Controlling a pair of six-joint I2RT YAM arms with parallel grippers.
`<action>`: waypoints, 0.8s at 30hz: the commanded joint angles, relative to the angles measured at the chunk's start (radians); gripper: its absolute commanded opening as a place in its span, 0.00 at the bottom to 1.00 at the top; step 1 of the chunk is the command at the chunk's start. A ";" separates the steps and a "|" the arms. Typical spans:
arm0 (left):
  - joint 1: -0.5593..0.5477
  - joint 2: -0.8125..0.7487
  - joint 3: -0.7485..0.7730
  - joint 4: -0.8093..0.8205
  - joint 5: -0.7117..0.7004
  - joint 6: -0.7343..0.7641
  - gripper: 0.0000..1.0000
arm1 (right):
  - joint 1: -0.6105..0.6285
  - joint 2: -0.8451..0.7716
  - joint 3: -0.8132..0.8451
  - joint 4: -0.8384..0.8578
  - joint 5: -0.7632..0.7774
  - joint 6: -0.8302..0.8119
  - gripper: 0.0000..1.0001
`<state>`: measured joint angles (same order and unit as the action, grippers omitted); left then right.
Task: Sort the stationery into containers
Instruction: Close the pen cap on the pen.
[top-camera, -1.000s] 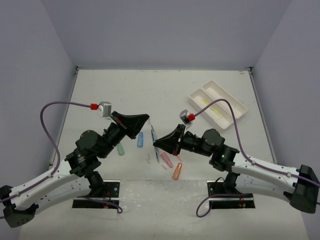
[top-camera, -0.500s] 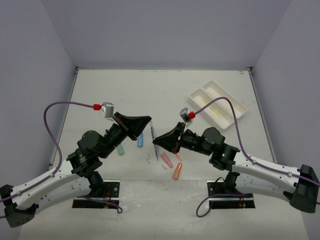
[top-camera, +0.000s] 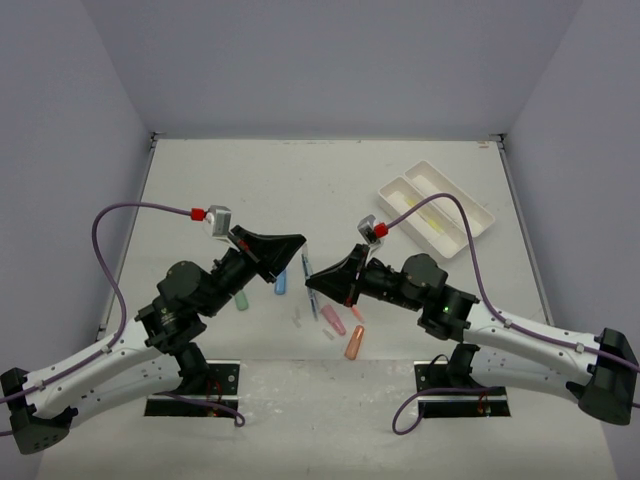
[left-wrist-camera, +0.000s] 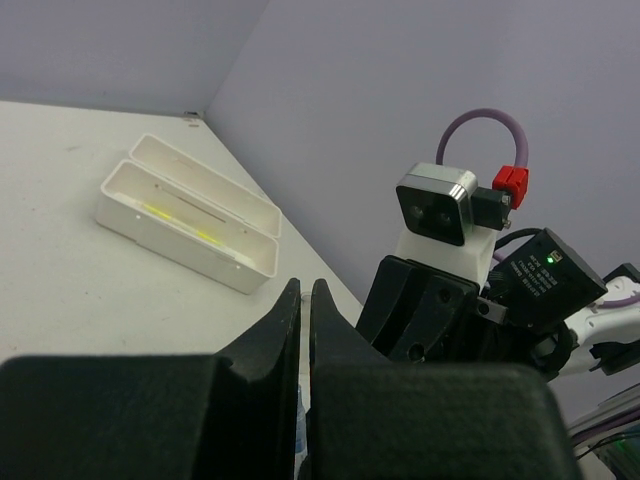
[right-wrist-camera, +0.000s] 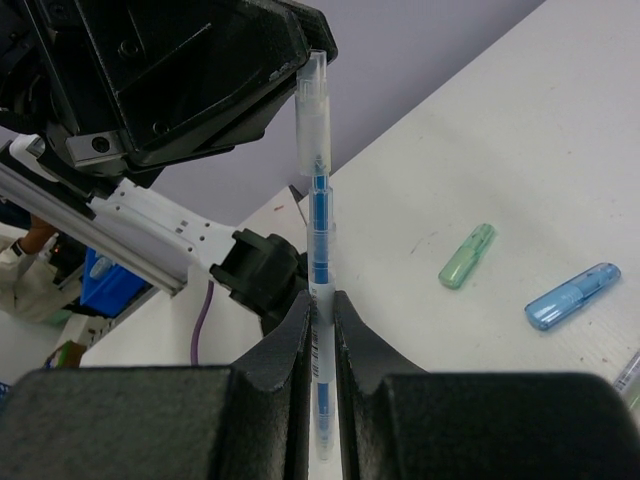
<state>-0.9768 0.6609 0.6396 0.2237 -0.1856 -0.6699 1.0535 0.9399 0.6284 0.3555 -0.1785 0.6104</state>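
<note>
My right gripper (right-wrist-camera: 320, 297) is shut on a blue pen (right-wrist-camera: 318, 215) with a clear barrel and holds it above the table. The pen's clear tip reaches up beside my left gripper (left-wrist-camera: 304, 285), whose jaws are closed on nothing with only a thin slit between them. In the top view the two grippers, left (top-camera: 298, 243) and right (top-camera: 322, 285), meet tip to tip over the table's middle, with the pen (top-camera: 307, 268) between them. The white two-compartment tray (top-camera: 435, 208) stands at the far right with a yellow pen (top-camera: 432, 223) in one compartment; it also shows in the left wrist view (left-wrist-camera: 190, 235).
Loose pieces lie on the table under the grippers: a green piece (top-camera: 241, 299), a blue piece (top-camera: 281, 283), pink pieces (top-camera: 335, 321), an orange piece (top-camera: 354, 343) and clear bits (top-camera: 297, 322). The green piece (right-wrist-camera: 467, 269) and the blue piece (right-wrist-camera: 572, 297) show in the right wrist view.
</note>
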 joint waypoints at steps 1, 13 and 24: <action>-0.004 -0.010 -0.009 0.042 0.002 0.003 0.00 | 0.004 -0.028 0.047 0.010 0.034 -0.022 0.00; -0.005 -0.014 0.020 0.027 -0.051 0.023 0.00 | 0.005 -0.020 0.024 0.014 -0.007 -0.014 0.00; -0.004 -0.009 0.035 0.021 -0.078 0.027 0.00 | 0.004 -0.033 0.014 0.008 -0.012 -0.015 0.00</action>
<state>-0.9768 0.6526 0.6395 0.2220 -0.2280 -0.6682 1.0537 0.9279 0.6289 0.3500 -0.1822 0.6029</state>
